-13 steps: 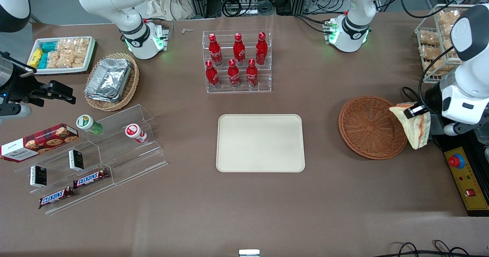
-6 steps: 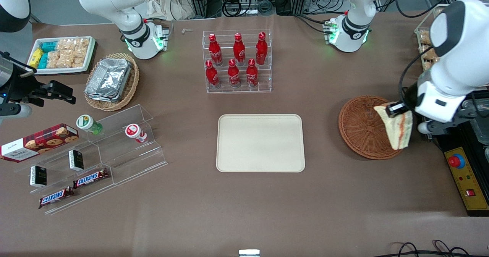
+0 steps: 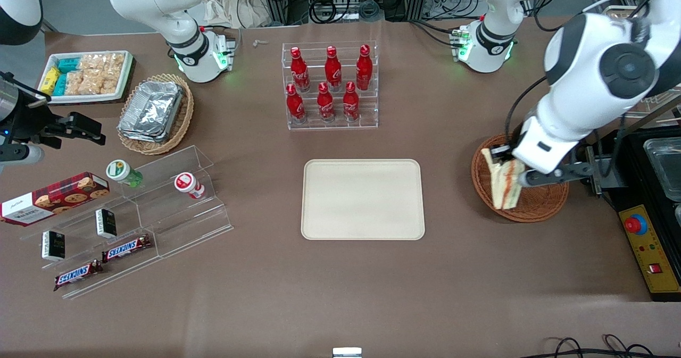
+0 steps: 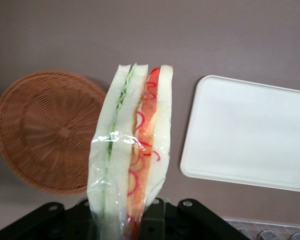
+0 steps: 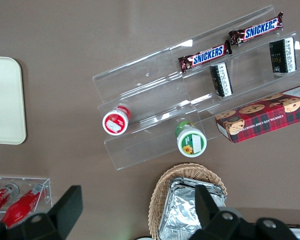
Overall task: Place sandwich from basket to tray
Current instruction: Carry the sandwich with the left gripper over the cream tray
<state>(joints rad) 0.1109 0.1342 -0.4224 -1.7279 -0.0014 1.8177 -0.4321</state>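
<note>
Sandwich (image 3: 504,183): clear-wrapped wedge, hanging point-down over basket (image 3: 537,206), pinched at upper edge by gripper (image 3: 503,155). Likely light, soft, slippery in film; best held gently across the bread faces. Tray (image 3: 363,199) well apart, toward table middle. Legible elsewhere: "SNICKERS" on bars (image 3: 126,247); "Walkers" on tartan cookie box (image 3: 53,197).

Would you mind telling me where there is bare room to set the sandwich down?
The tray is bare across its whole surface, with open table all round it. The gripper holds the sandwich above the basket, which has nothing else in it. It is crowded at the parked arm's end: the clear stepped shelf and foil-tray basket.
</note>
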